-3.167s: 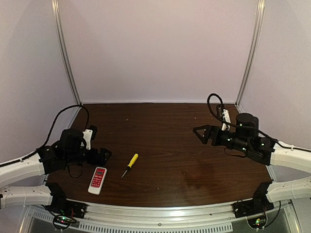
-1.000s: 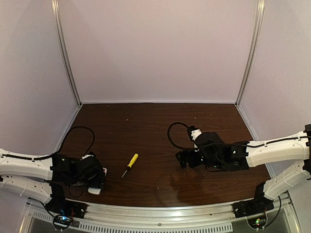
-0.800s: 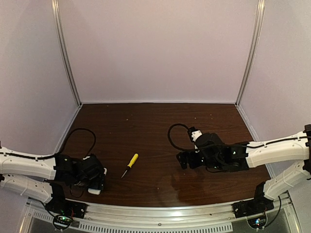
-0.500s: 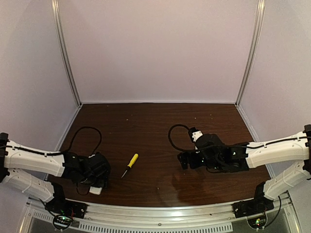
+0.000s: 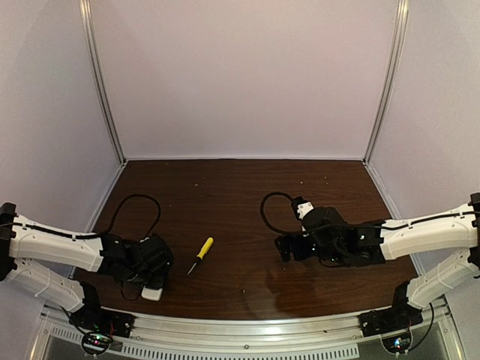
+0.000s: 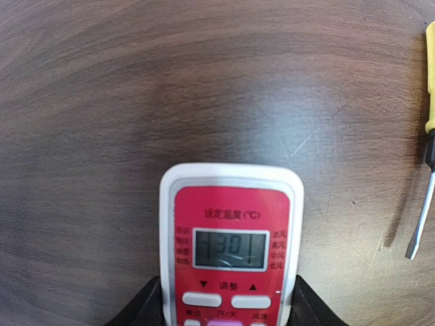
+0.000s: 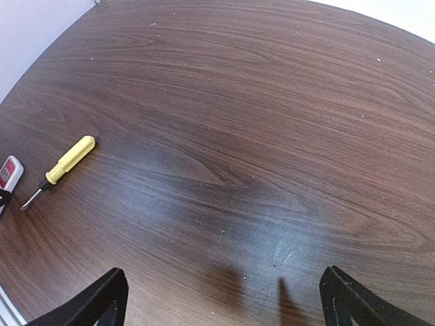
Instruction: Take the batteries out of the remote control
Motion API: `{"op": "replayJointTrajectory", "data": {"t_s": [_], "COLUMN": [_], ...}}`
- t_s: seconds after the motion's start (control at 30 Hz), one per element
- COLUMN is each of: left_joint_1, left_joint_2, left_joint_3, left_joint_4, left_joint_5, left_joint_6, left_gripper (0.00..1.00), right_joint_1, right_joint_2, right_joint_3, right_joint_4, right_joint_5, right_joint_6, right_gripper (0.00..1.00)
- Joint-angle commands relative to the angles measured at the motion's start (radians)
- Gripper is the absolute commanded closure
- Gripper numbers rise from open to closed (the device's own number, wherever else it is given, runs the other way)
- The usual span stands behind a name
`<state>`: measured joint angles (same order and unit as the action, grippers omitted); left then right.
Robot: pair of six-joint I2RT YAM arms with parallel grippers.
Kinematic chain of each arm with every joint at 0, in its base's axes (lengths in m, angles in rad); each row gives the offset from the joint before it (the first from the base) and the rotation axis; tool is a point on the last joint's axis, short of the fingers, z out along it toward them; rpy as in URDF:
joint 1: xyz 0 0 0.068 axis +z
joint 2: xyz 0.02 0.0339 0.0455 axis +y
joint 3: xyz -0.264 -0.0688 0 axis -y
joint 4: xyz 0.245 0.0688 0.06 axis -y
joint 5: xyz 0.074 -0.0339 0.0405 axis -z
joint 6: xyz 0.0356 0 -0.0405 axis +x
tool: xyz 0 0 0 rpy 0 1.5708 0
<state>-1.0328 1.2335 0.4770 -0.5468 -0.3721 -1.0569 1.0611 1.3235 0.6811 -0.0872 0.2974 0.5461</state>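
Since the small white rectangular remote control [image 6: 231,244] with its red button face lies display-up at the near left of the dark wooden worktop [image 5: 247,202], its back faces down and the batteries are hidden. Its long axis runs straight out from the left hand [image 5: 155,276], whose fingers [image 6: 146,307] sit against both long sides, apparently gripping it. The remote's near end is cut off. A yellow-handled screwdriver [image 5: 200,255] lies just to its right. Well apart to the right, the right hand [image 7: 228,305] hovers spread wide, holding nothing.
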Motion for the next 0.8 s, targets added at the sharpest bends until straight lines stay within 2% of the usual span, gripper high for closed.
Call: {"op": "replayJointTrajectory", "data": {"t_s": [0.0,0.27,0.37,0.53,0.77], "left_joint_1": [0.004,0.004,0.004,0.004,0.01], "left_joint_2": [0.001,-0.086,-0.104,-0.101,-0.09], "left_joint_3": [-0.008,-0.043,-0.05,-0.055,-0.052], "left_joint_4": [-0.044,-0.075,-0.075,-0.062,-0.049], "left_joint_5": [0.04,0.045,0.048,0.051,0.036], "left_joint_6": [0.01,-0.004,-0.005,0.002,0.013], "left_gripper": [0.47,0.3,0.29,0.35,0.5], "right_joint_1": [0.009,0.009,0.009,0.008,0.009], "right_joint_2": [-0.024,-0.015,-0.011,-0.01,0.007], "right_joint_3": [-0.015,-0.017,-0.016,-0.018,-0.016], "right_joint_4": [-0.016,-0.005,-0.003,0.0,0.01], "right_joint_5": [0.031,0.024,0.022,0.023,0.021], "right_joint_6": [-0.006,-0.004,-0.005,-0.005,-0.007], "right_gripper": [0.0,0.0,0.0,0.0,0.0]}}
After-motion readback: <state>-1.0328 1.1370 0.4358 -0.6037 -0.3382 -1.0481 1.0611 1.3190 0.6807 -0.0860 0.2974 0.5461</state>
